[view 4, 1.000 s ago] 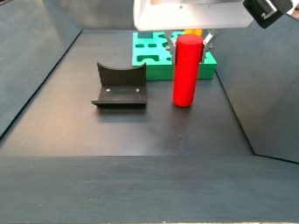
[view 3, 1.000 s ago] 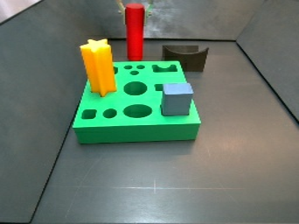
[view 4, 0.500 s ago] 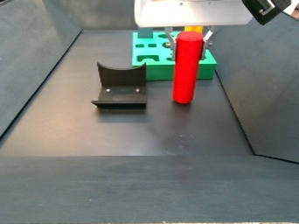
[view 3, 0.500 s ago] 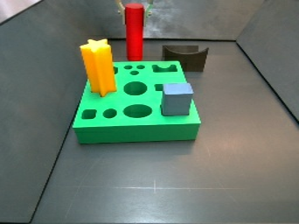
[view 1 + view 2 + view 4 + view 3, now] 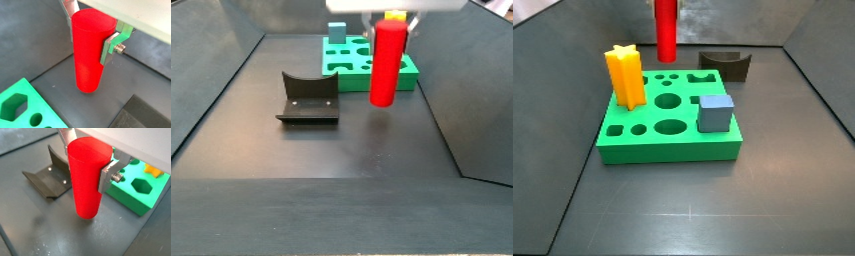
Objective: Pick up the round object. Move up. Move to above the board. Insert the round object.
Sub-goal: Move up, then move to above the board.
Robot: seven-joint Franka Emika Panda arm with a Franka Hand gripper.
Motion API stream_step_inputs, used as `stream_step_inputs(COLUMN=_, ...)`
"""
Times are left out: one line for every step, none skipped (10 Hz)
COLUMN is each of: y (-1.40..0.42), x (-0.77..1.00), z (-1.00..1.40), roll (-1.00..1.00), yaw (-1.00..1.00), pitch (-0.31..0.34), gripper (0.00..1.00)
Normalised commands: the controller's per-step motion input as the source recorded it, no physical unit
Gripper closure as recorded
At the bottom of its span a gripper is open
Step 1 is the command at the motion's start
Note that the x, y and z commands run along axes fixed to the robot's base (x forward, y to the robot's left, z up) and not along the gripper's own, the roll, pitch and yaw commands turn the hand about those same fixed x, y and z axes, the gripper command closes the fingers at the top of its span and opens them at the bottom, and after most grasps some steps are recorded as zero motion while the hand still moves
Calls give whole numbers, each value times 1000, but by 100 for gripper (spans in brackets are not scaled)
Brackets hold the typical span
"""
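Observation:
The round object is a tall red cylinder peg (image 5: 665, 30), upright in both side views (image 5: 388, 65). My gripper (image 5: 90, 35) is shut on its upper part, with a silver finger (image 5: 109, 46) pressed on either side, as both wrist views show (image 5: 87, 163). The peg hangs a little above the dark floor, behind the board. The board (image 5: 667, 150) is a square green block with shaped holes, also seen in the other views (image 5: 345, 60) (image 5: 137, 200) (image 5: 20, 102). The peg is beside the board, not over it.
A yellow-orange star peg (image 5: 625, 75) and a grey-blue cube (image 5: 715, 112) stand in the board. A dark brown arch block (image 5: 726, 65) lies on the floor beside the peg (image 5: 307, 97) (image 5: 47, 180). Grey walls enclose the floor.
The red peg has risen off the floor in the gripper's hold; its top now leaves one side view. The board and other pieces have not moved.

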Motion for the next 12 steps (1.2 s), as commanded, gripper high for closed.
stream_step_inputs(y=15, x=13, z=400, roll=46, yaw=-22, pitch=54, gripper=100)
stream_step_inputs(y=15, x=11, z=177, roll=59, yaw=-18, pitch=70, gripper=100)
stream_step_inputs(y=222, x=-472, z=1000, roll=4, yaw=293, pitch=7, gripper=100)
stream_step_inputs(y=221, x=-476, z=996, roll=8, yaw=283, pitch=3, gripper=100)
stream_step_inputs(y=106, x=-356, z=881, roll=38, yaw=191, pitch=-40, gripper=100)
stream_step_inputs(y=52, x=-244, z=744, roll=69, yaw=132, pitch=-38, gripper=100)
stream_step_inputs(y=42, x=-168, z=643, roll=89, yaw=102, pitch=-26, gripper=100)
stream_step_inputs(y=26, x=-71, z=413, roll=97, yaw=61, pitch=27, gripper=100)
stream_step_inputs(y=17, x=-26, z=177, roll=73, yaw=37, pitch=57, gripper=100)
stream_step_inputs(y=-1000, x=208, z=265, roll=149, yaw=-453, pitch=222, gripper=100)
stream_step_inputs(y=-1000, x=212, z=259, roll=144, yaw=-431, pitch=219, gripper=100)
stream_step_inputs(y=-1000, x=213, z=271, roll=115, yaw=-281, pitch=207, gripper=100)
